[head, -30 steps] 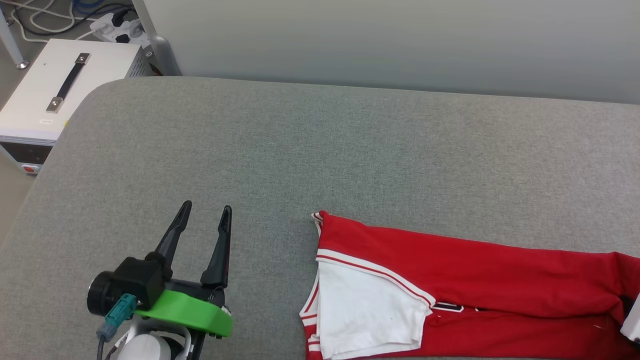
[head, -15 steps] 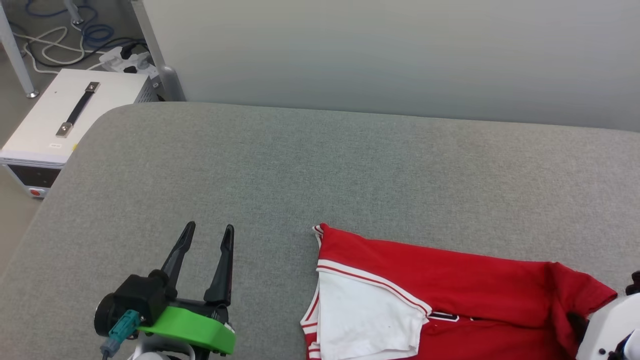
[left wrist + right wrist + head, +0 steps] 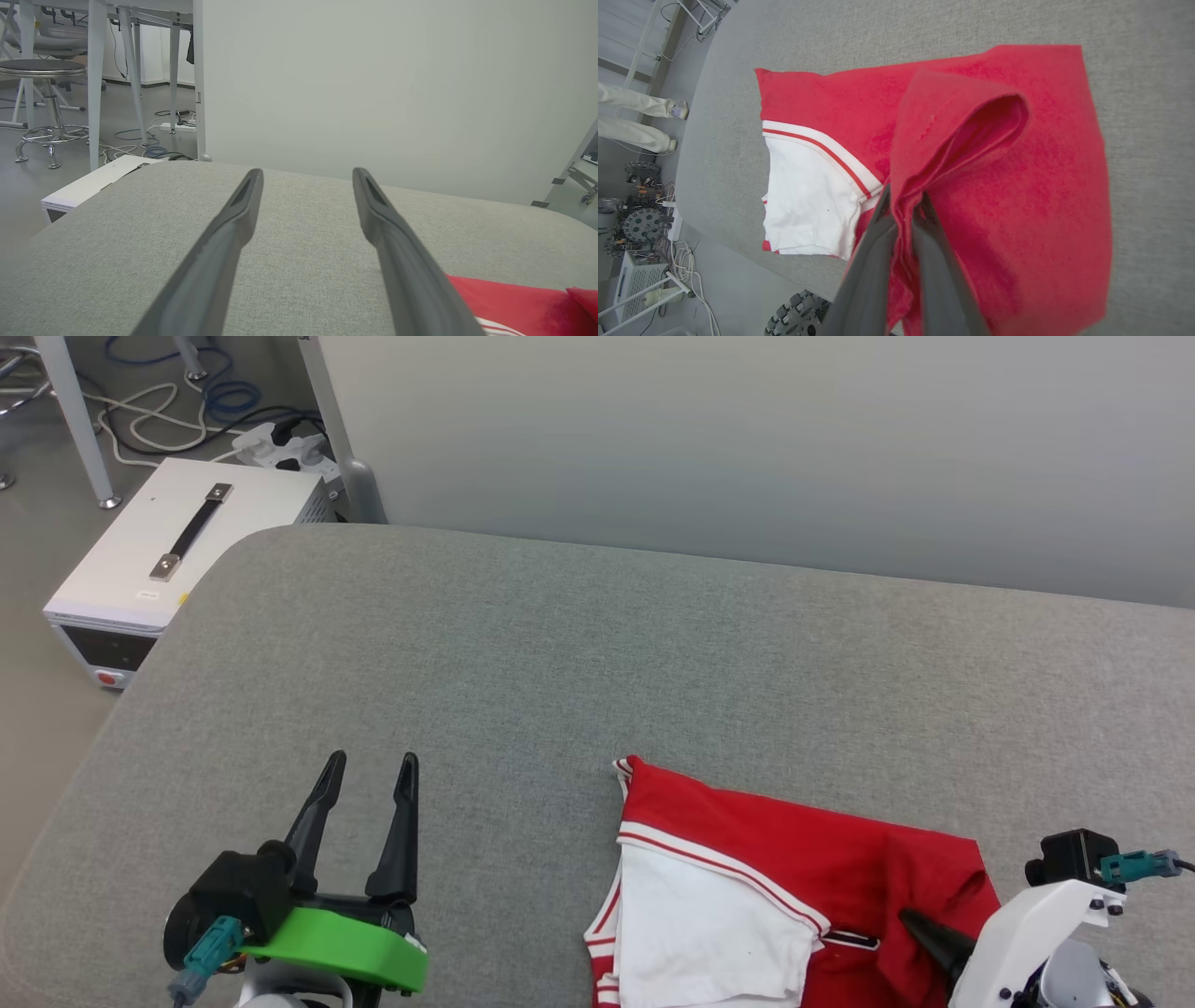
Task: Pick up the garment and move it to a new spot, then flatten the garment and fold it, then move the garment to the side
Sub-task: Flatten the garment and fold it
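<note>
The garment (image 3: 794, 849), red with a white sleeve (image 3: 700, 933) and striped trim, lies on the grey padded table (image 3: 560, 653) near its front edge. Its right end is doubled back over the body. My right gripper (image 3: 920, 926) is shut on a raised fold of red cloth; the right wrist view shows the fold (image 3: 952, 121) pinched at the right gripper (image 3: 903, 200), above the garment (image 3: 1041, 196) and its white sleeve (image 3: 803, 200). My left gripper (image 3: 372, 761) rests open and empty left of the garment. In the left wrist view the left gripper (image 3: 307, 171) points across bare table, the garment (image 3: 514, 298) at lower right.
A white box with a black handle (image 3: 187, 537) sits on the floor off the table's far-left corner, beside cables and a power strip (image 3: 280, 448). A pale partition (image 3: 747, 448) backs the table. A person's legs (image 3: 630, 116) stand beyond the table. A stool (image 3: 42, 70) stands far left.
The head camera has shifted. My right gripper has carried the garment's right end leftward over the body, so the garment now lies shorter. The left gripper stays open in place.
</note>
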Tool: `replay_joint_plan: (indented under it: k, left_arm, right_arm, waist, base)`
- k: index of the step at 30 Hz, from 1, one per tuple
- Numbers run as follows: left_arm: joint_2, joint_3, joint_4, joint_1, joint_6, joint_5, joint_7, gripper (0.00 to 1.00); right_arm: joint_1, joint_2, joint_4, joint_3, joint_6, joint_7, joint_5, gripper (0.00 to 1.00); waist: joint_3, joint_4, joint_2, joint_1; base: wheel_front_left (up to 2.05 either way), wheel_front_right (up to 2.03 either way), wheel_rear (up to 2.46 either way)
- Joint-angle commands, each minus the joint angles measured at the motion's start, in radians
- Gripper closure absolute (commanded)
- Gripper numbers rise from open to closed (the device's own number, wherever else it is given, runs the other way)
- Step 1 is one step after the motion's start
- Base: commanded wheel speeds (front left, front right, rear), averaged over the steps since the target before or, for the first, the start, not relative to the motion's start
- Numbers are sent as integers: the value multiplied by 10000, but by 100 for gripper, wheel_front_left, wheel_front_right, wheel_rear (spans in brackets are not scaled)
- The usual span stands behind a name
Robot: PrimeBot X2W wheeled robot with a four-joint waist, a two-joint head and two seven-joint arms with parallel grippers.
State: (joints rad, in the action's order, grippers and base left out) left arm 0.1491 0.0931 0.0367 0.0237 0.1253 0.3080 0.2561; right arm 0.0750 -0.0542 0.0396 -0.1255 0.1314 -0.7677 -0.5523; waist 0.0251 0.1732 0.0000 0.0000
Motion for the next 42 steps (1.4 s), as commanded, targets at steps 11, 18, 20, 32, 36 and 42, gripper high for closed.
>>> replay_joint_plan:
  k: [11,18,20,32,36,42]
  left_arm:
    - [35,-107,-37,69,54,39,57,0]
    - [34,14,45,-115,54,66,57,0]
    - [9,24,83,-149,54,76,57,0]
    - [-2,236,119,-172,54,122,57,0]
    - [51,279,45,-94,54,164,57,0]
    - [135,290,-39,17,54,230,57,0]
  right_arm:
    - [-857,37,-1221,1867,-7,1869,-3053,100]
    - [-1399,38,-2257,2998,-7,2907,-3908,100]
    - [-1606,38,-2545,3258,-7,3131,-3899,100]
    - [-2857,39,-4768,4174,-7,4266,-3816,0]
    - [-3065,39,-4793,4763,-7,4375,-4431,0]
    - [-3427,39,-4705,5147,-7,4537,-5598,0]
  waist:
    - [-258,336,0,0]
    - [-438,508,0,0]
    - [-465,539,0,0]
    - [-253,809,0,0]
    - [-175,848,0,0]
    - [-40,726,0,0]
  base:
    - [0,0,0]
    - [0,0,0]
    - [0,0,0]
    - [0,0,0]
    - [0,0,0]
    - [0,0,0]
